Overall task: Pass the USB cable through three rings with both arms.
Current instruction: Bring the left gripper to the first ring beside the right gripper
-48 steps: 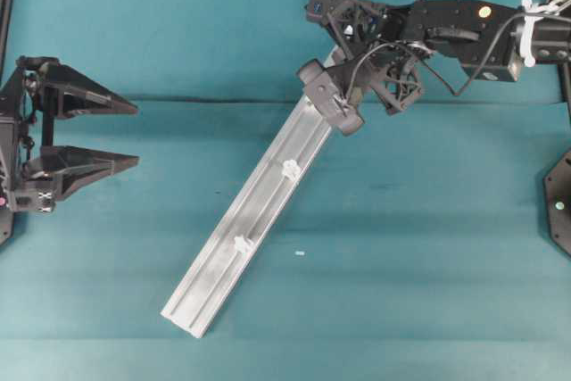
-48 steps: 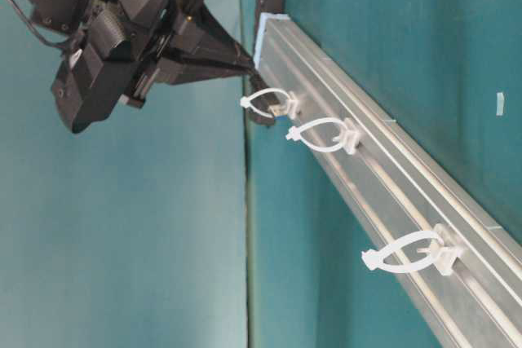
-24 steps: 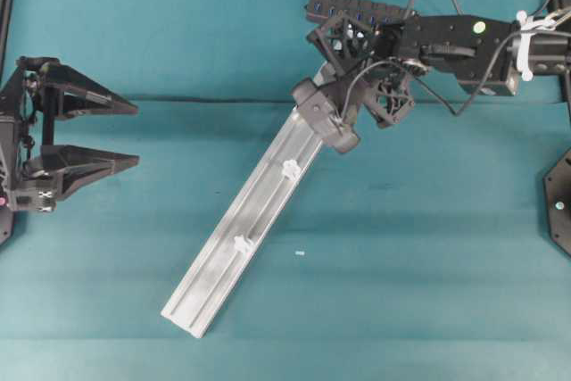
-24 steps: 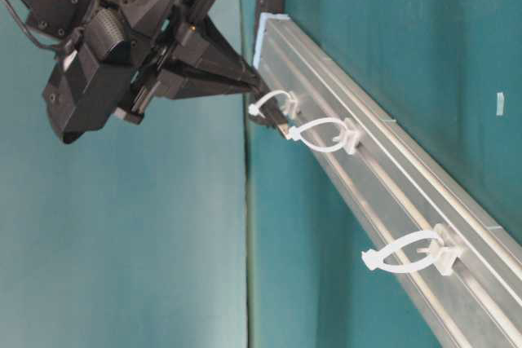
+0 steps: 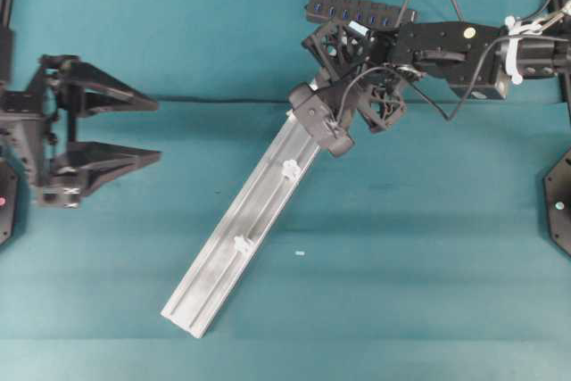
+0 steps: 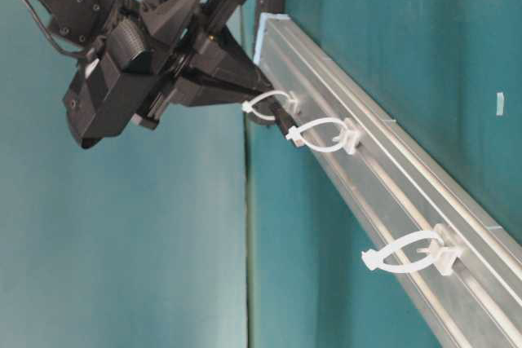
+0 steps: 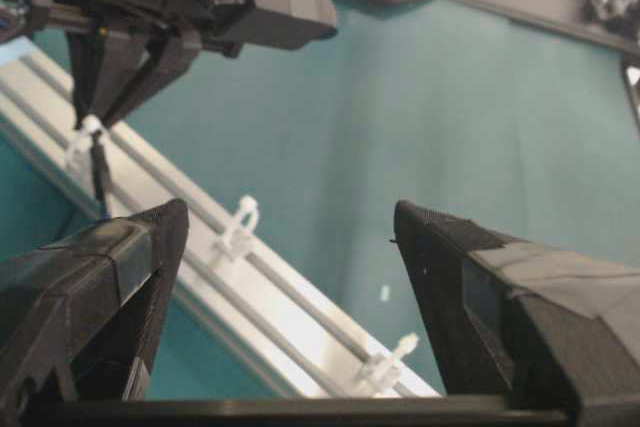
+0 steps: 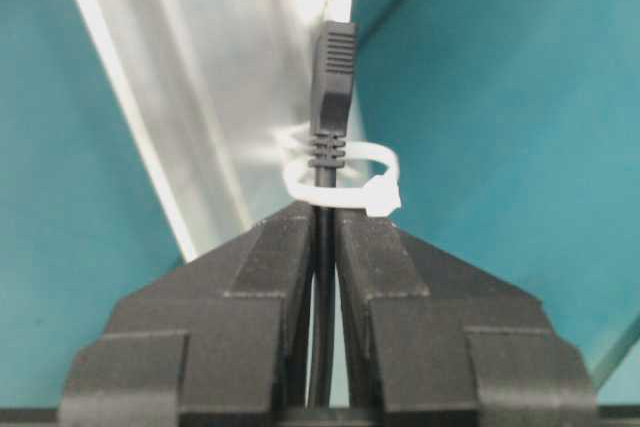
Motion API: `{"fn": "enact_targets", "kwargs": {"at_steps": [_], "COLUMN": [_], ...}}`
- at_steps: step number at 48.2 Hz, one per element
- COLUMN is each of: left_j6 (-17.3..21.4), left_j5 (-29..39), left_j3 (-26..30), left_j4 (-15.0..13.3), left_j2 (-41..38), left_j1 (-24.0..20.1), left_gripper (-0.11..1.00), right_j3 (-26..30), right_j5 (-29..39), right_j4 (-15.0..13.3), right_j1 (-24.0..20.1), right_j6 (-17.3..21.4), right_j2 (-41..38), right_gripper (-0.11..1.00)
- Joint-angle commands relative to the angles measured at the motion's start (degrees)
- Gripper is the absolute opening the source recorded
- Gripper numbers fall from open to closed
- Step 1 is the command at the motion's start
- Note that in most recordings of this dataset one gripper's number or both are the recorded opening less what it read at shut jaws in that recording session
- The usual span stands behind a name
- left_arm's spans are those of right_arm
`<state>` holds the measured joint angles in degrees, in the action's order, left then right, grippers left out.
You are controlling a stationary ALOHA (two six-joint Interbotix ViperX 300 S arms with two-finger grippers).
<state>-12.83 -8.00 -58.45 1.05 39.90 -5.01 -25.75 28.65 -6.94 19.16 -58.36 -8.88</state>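
USB cable (image 8: 331, 97) plug through first ring (image 8: 340, 177), aligned along rail (image 8: 190, 97), right fingers (image 8: 270, 277) pinching cord, left fingers (image 7: 100, 277) wide.

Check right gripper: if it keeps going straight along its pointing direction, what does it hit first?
Probably the first ring: the right gripper sits right behind it, USB cable plug already poking through. Contact depth unclear.

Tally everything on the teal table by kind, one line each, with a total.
White loop clips: 3
Silver aluminium rail: 1
USB cable with black multi-port hub: 1
Robot grippers: 2, left gripper, right gripper
Small white scrap: 1
Total: 8
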Motion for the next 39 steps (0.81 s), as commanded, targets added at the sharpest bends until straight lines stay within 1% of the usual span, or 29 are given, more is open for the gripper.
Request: {"fn": "enact_targets", "kwargs": {"at_steps": [1, 8, 15, 19, 23, 29, 39], "left_j6": [0.2, 0.6, 1.9, 3.7, 6.1, 9.1, 9.3], "left_j5": [-0.9, -1.6, -3.4, -5.8, -8.3, -10.0, -11.2], "left_j3": [2.1, 2.7, 2.5, 2.9, 4.1, 7.2, 12.7], "left_j4": [0.1, 0.1, 0.1, 0.1, 0.1, 0.1, 0.1], "left_j2": [-5.3, -8.2, -12.2, -16.3, -20.7, -27.9, -38.7], "left_j1": [-0.4, -1.4, -4.7, -7.5, -9.2, -9.8, -9.8], "left_gripper": [0.9, 0.9, 0.9, 0.9, 0.9, 0.9, 0.9], "right_j3": [0.2, -0.3, -0.4, -0.4, -0.4, -0.4, -0.4], "right_j5": [-0.7, -0.3, -0.6, -0.6, -0.8, -1.6, -2.6], "right_j4": [0.3, 0.7, 1.4, 1.8, 2.3, 4.2, 7.9], "right_j1": [-0.2, -0.6, -0.5, -0.5, -0.5, -0.1, 0.7], "right_j6": [-0.5, -0.5, -0.5, -0.5, -0.5, -0.4, -0.4], "right_j2": [-0.3, 0.3, 0.4, 0.4, 0.4, 0.4, 0.4], "right_gripper": [0.11, 0.11, 0.11, 0.11, 0.11, 0.11, 0.11]}}
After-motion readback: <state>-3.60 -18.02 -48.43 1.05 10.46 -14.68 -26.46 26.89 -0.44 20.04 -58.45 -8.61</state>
